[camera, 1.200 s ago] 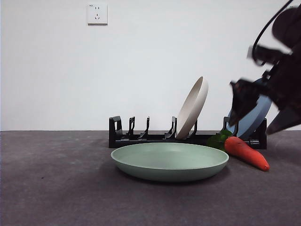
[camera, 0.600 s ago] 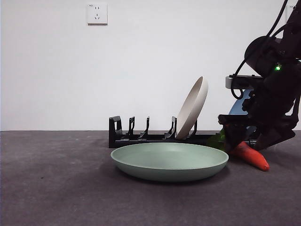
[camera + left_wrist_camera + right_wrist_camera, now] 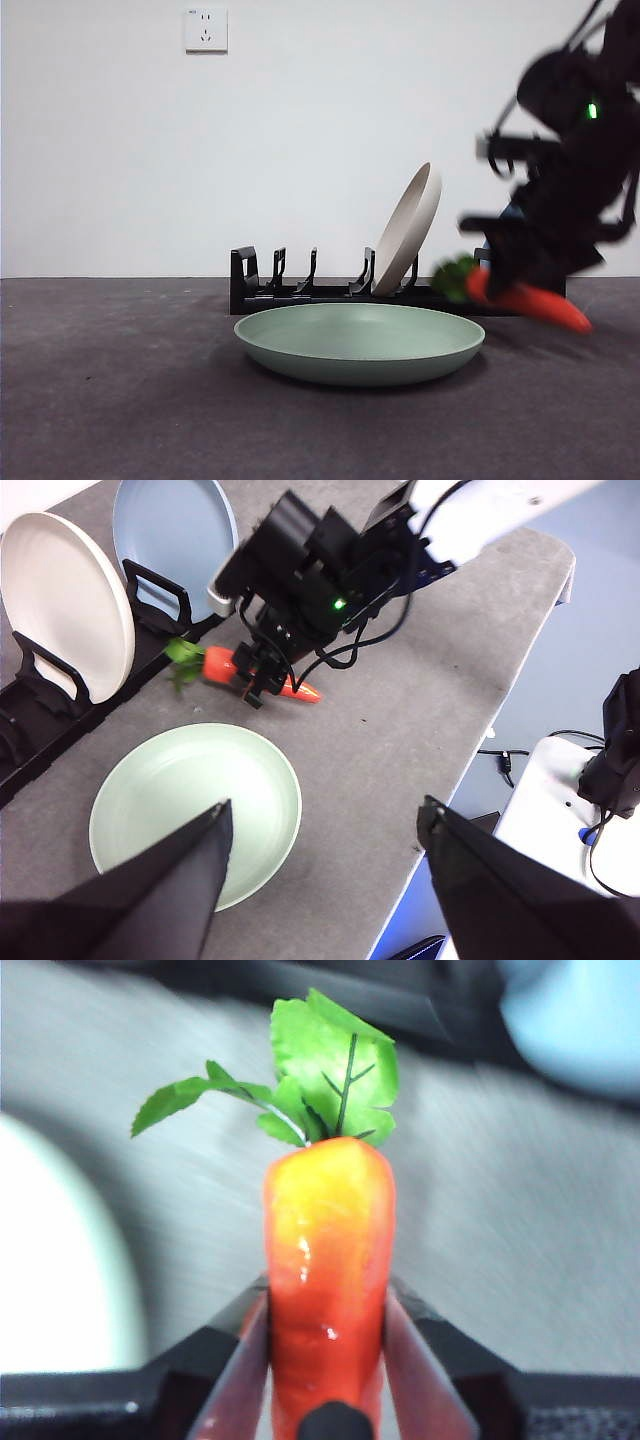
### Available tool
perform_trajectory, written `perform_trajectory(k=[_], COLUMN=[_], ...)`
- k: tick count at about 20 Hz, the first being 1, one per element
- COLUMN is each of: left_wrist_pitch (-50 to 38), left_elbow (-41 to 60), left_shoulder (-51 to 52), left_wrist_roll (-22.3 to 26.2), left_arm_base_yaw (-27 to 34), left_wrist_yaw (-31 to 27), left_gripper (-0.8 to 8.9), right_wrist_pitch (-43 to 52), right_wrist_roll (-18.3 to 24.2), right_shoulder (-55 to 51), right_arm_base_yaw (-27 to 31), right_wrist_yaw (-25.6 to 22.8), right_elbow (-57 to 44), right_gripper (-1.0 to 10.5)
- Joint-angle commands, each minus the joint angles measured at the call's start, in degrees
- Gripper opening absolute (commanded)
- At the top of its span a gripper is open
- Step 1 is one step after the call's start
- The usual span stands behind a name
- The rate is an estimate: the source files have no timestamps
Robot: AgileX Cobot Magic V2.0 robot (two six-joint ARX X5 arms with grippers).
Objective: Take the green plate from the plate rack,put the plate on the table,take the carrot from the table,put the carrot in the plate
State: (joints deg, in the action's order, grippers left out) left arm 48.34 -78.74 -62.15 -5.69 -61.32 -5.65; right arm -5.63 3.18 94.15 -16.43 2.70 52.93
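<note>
The green plate [image 3: 360, 342] lies flat on the table [image 3: 120, 400] in front of the plate rack [image 3: 300, 290]. It also shows in the left wrist view [image 3: 195, 810]. My right gripper [image 3: 505, 290] is shut on the carrot [image 3: 530, 300] and holds it just above the table, to the right of the plate, leaves toward the plate. The right wrist view shows the carrot [image 3: 328, 1260] clamped between the jaws. The left wrist view shows the carrot [image 3: 225, 667] in the right gripper [image 3: 262, 677]. My left gripper [image 3: 320, 880] is open and empty, high above the table.
A cream plate [image 3: 408, 228] leans in the rack, and a blue plate [image 3: 175, 535] stands in it behind the right arm. The table's edge [image 3: 520, 670] runs past the right arm.
My right gripper came down onto the carrot, shut on it, and has lifted it off the table and shifted it slightly toward the plate.
</note>
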Motion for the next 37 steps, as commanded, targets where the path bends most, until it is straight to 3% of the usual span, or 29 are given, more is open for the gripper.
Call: perform_trajectory(k=[1, 7, 14, 16, 19, 24, 27, 33, 37], left_wrist_pitch=[-0.3, -0.2, 1.4, 1.5, 1.5, 1.9, 2.8, 7.1, 10.1], left_elbow=[0.3, 0.3, 0.3, 0.3, 0.3, 0.3, 0.3, 0.3, 0.3], left_shoulder=[0.0, 0.0, 0.0, 0.0, 0.0, 0.0, 0.0, 0.0, 0.0], left_wrist_roll=[-0.5, -0.6, -0.6, -0.6, -0.6, -0.6, -0.6, -0.5, -0.6], left_arm_base_yaw=[-0.2, -0.2, -0.2, -0.2, -0.2, -0.2, -0.2, -0.2, -0.2], left_wrist_yaw=[-0.3, -0.2, -0.2, -0.2, -0.2, -0.2, -0.2, -0.2, 0.0], left_gripper=[3.15, 3.15, 3.15, 3.15, 3.15, 3.15, 3.15, 3.15, 3.08], right_wrist_pitch=[0.7, 3.8, 8.0, 8.2, 8.1, 5.3, -2.2, -32.8, -47.6], right_wrist_roll=[-2.8, -3.8, -3.8, -3.8, -3.8, -3.8, -3.8, -3.8, -4.5], right_shoulder=[-4.2, 1.5, 9.4, 9.4, 8.5, 1.1, -7.2, -29.6, -41.6], right_arm_base_yaw=[-4.1, -17.4, -20.5, -20.5, -20.5, -20.5, -20.4, -20.5, -20.5], right_wrist_yaw=[2.1, 2.3, 1.2, 1.4, 1.4, 1.3, 1.3, 2.0, 8.2], right_elbow=[0.0, 0.0, 0.0, 0.0, 0.1, 0.1, 0.1, 0.1, 0.1], right_gripper=[-0.2, -0.2, -0.1, 1.3, 5.2, 5.4, 5.4, 5.3, 5.2])
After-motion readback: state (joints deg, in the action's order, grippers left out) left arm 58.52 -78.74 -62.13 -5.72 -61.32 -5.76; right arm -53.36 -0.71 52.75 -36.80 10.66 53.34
